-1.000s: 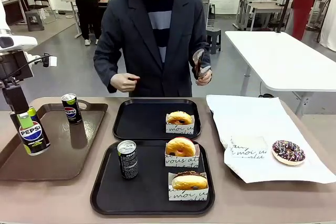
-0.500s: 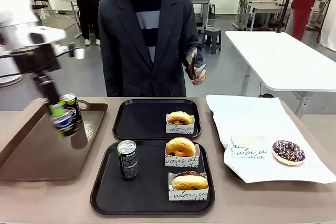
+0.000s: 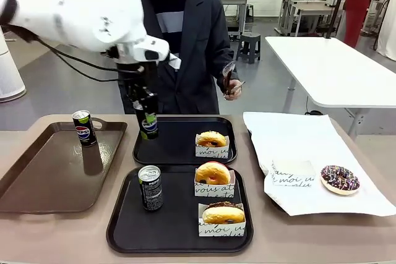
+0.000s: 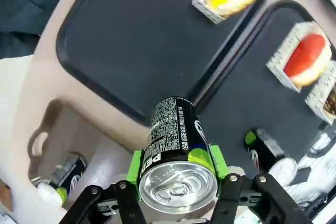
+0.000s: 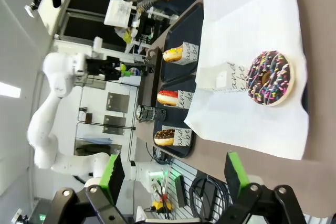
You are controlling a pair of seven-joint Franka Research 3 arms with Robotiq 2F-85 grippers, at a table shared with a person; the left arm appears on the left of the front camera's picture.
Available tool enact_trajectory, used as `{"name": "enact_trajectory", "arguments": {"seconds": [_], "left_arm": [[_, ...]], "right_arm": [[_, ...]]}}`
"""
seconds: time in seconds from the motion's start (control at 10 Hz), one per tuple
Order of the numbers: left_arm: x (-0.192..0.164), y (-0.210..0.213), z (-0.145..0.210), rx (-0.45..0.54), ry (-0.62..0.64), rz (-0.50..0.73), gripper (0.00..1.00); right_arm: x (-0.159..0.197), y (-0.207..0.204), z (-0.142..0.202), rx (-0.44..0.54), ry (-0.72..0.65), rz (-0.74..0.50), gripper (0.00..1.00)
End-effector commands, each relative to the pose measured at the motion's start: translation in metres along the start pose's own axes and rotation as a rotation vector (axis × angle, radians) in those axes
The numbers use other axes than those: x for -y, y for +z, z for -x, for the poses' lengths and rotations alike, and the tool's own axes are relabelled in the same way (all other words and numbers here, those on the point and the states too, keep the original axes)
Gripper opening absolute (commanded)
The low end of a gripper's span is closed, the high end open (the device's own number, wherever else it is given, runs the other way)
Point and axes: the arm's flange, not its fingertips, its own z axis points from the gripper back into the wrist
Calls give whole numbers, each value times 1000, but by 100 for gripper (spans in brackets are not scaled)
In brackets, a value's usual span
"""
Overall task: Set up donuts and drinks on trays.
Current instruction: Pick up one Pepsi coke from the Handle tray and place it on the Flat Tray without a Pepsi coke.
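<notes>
My left gripper (image 3: 147, 115) is shut on a black Pepsi can (image 3: 149, 124), holding it upright just above the left part of the far black tray (image 3: 179, 149). In the left wrist view the can (image 4: 176, 140) sits between the green pads over that tray (image 4: 121, 40). A sleeved yellow donut (image 3: 211, 138) lies on the far tray. The near tray (image 3: 124, 227) carries a can (image 3: 150, 187) and two sleeved donuts (image 3: 212, 173) (image 3: 223, 214). My right gripper (image 5: 176, 174) is open, looking toward a chocolate sprinkled donut (image 5: 269, 78).
A brown handled tray (image 3: 43, 177) at left holds another can (image 3: 82, 127). White paper (image 3: 297, 153) at right carries the chocolate donut (image 3: 339, 178) and a flat sleeve (image 3: 292, 173). The person stands across the table holding tongs (image 3: 229, 78).
My left arm has swung right from above the brown tray to the far black tray, carrying the can along. The person's free hand has dropped out of sight.
</notes>
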Motion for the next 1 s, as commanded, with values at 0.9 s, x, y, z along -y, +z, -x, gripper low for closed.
{"name": "enact_trajectory", "arguments": {"seconds": [0.9], "left_arm": [[-4,-9,-22,-11,13,-14,59]], "right_arm": [[-1,0,-3,19,19,-27,100]]}}
